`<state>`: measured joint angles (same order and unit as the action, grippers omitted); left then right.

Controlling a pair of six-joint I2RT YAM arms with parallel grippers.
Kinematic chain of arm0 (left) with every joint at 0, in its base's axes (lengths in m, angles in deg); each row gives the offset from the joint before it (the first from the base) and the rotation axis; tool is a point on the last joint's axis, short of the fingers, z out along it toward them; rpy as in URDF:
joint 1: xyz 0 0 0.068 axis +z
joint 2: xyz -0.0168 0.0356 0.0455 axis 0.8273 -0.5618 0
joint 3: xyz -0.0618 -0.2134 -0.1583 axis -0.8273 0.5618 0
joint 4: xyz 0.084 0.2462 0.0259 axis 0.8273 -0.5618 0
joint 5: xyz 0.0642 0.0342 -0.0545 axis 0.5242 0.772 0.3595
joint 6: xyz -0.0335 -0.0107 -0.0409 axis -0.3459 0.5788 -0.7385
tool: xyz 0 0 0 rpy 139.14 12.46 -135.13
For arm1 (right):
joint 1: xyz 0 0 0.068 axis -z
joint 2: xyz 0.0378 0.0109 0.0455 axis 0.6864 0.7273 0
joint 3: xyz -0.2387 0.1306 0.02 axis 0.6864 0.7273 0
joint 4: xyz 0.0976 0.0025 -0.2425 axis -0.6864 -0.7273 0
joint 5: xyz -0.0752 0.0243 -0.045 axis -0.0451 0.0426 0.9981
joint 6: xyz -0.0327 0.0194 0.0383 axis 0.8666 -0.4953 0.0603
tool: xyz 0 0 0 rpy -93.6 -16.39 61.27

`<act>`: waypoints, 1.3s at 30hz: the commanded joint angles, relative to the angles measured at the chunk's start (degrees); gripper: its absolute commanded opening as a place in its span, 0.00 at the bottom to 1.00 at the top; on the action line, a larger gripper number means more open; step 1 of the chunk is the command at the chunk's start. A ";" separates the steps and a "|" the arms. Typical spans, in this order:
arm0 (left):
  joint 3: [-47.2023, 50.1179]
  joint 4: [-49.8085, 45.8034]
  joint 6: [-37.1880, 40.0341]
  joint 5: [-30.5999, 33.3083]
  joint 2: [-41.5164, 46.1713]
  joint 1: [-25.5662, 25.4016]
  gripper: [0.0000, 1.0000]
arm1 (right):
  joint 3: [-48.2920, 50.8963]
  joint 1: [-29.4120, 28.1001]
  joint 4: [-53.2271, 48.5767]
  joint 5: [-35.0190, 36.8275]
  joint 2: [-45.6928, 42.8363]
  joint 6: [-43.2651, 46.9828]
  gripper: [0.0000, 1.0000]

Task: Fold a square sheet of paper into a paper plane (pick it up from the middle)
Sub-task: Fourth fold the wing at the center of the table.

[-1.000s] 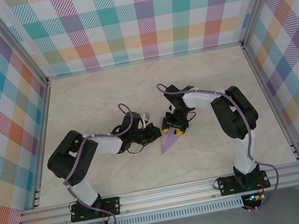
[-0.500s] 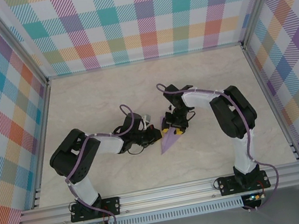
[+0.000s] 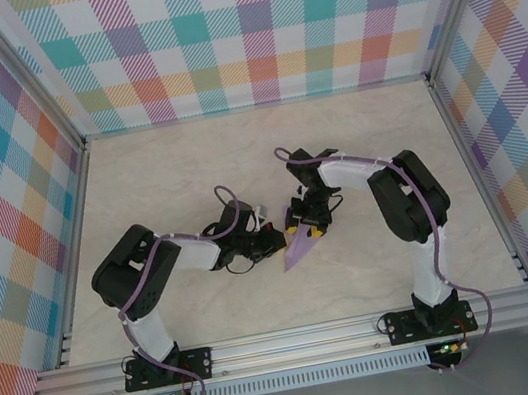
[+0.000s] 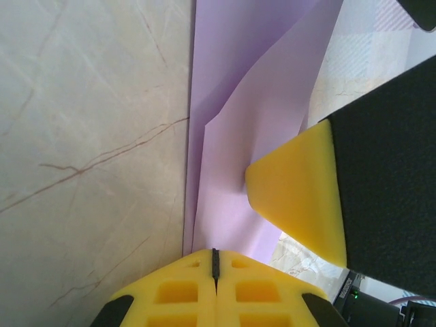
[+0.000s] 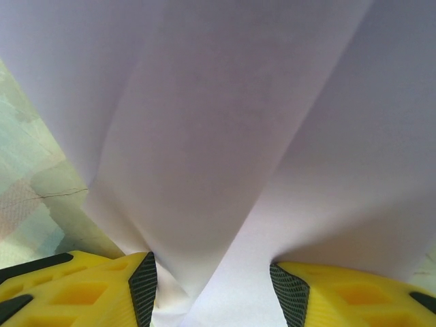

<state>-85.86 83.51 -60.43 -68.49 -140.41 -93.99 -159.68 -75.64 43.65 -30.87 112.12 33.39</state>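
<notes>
The paper plane (image 3: 299,250), a smooth, matte lavender dart with soft creases, lies mid-worktop (image 3: 159,174) with its sharp tip pointing near. The left tool (image 3: 274,244) is closed, its yellow fingers together at the plane's left edge. The right tool (image 3: 306,230) stands parted, its tips resting on the wide far end. Bare marble-patterned surface surrounds them.
</notes>
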 commanded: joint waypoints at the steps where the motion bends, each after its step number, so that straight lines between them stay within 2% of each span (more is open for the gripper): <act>1: -1.13 -1.95 1.03 0.47 -0.76 -0.32 0.00 | 5.19 -3.12 4.08 6.39 11.28 1.74 0.54; 11: -1.94 -8.75 2.77 2.70 -1.01 -0.45 0.00 | 4.75 -3.48 4.28 5.20 10.15 1.48 0.54; 19: -2.06 -13.95 3.72 4.04 -1.81 -0.50 0.00 | 3.07 -3.48 4.68 2.47 -2.38 0.04 0.55; 25: -1.82 -15.07 3.72 4.70 -1.89 -0.50 0.00 | 6.17 -3.48 8.33 3.97 -13.51 -1.99 0.55; 27: -1.90 -15.28 3.65 4.70 -2.07 -0.50 0.00 | 8.95 -3.48 11.63 3.95 -16.21 -2.13 0.49; 33: -2.07 -16.09 3.94 4.94 -2.43 -0.50 0.00 | 12.13 -3.49 19.10 -2.51 -14.65 -0.82 0.14; 35: -2.16 -16.26 3.88 5.01 -2.59 -0.50 0.00 | 12.18 -3.48 20.33 -3.74 -13.12 -0.52 0.09; 39: -2.25 -17.02 3.89 5.23 -2.86 -0.50 0.00 | 12.72 -3.50 21.15 -3.21 -11.13 0.04 0.06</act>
<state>-88.92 75.53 -57.61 -66.74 -140.41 -94.30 -147.79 -78.87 62.49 -32.37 99.74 31.94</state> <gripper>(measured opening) 0.040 0.067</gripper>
